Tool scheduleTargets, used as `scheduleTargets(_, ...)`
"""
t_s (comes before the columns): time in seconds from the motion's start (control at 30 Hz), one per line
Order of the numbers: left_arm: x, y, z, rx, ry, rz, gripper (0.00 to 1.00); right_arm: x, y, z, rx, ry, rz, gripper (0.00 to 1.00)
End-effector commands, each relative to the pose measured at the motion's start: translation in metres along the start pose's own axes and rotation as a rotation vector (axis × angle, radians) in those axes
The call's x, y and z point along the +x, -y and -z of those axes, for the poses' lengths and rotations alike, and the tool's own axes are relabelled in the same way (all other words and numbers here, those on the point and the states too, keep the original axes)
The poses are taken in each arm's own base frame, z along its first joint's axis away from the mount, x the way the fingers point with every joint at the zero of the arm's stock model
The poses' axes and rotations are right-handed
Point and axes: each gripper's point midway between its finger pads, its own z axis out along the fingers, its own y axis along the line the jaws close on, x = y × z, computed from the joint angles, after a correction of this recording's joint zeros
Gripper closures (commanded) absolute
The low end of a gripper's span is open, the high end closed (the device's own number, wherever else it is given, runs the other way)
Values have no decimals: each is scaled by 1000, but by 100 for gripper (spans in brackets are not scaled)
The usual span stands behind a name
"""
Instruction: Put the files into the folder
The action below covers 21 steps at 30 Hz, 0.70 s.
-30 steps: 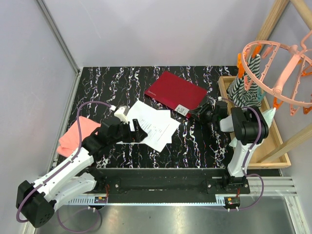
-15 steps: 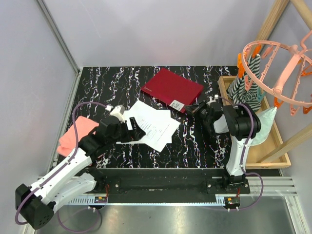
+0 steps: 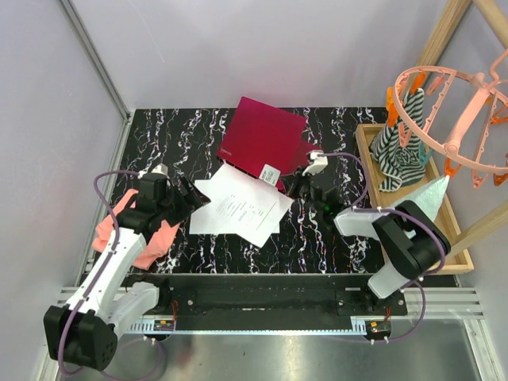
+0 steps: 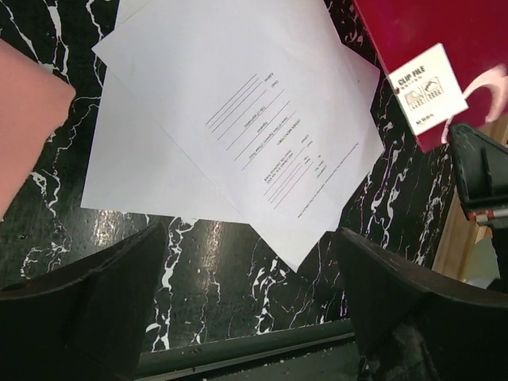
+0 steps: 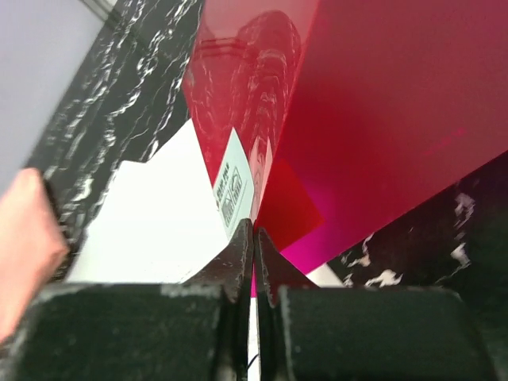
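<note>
Grey walls [image 3: 238,48] enclose black marbled table [image 3: 317,248]; right claw [image 5: 254,236] pinches folder [image 3: 262,139], left claw [image 4: 250,305] gapes empty.

Bare table [image 3: 302,250] nearside of files [image 3: 238,210]

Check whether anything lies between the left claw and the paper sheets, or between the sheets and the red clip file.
Nothing visible does. Only bare tabletop separates the open left claw from the paper sheets; the pink cloth lies aside. The sheets' far edge reaches the red clip file.
</note>
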Motion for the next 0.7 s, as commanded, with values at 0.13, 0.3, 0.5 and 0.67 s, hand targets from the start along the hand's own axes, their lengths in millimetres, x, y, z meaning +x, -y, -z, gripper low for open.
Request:
scheduleTargets(0.13,-30,64,3,275,-70,5,8,-37,-13,4,196,101,574,100)
scheduleTargets(0.3,-80,103,14,279,0,137,1,-31,-32,6,211,127,797,100)
scheduleTargets(0.5,-122,143,-3,269,-28,378,1,-25,-45,8,236,161,977,100)
scheduleTargets(0.67,-133,176,-30,229,-25,410,1,-17,-53,12,242,177,1058,100)
